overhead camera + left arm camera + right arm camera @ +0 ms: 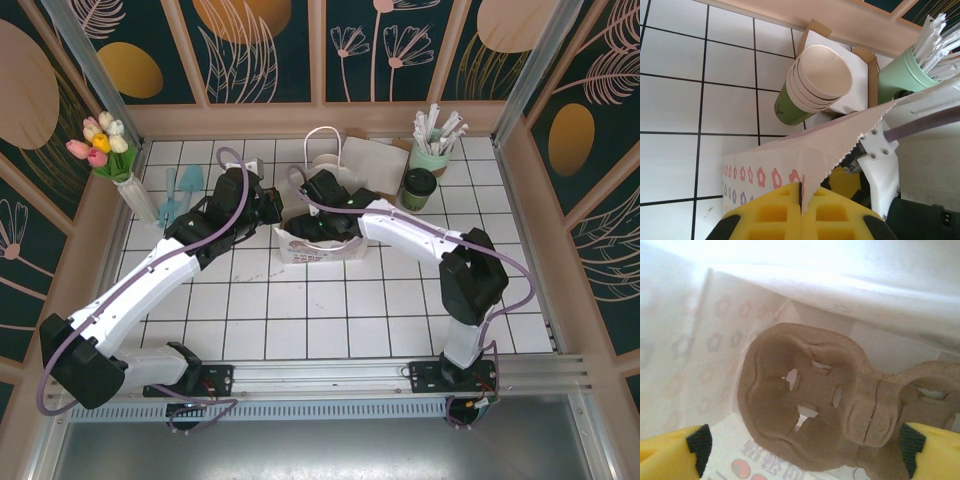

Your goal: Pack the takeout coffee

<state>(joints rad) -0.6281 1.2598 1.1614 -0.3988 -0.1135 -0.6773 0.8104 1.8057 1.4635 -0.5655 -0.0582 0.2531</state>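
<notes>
One takeout coffee (419,188) stands upright, long axis vertical, lid up; my left gripper (801,194) clamps the paper bag (790,155) rim, right gripper (802,450) gapes inside.

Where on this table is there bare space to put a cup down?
Bare white tiles lie on the near side of the white paper bag, between the two arms. A smaller patch sits right of the dark-green lidded cup. The back right is crowded: mint-green cup of straws, cardboard napkin box.
</notes>
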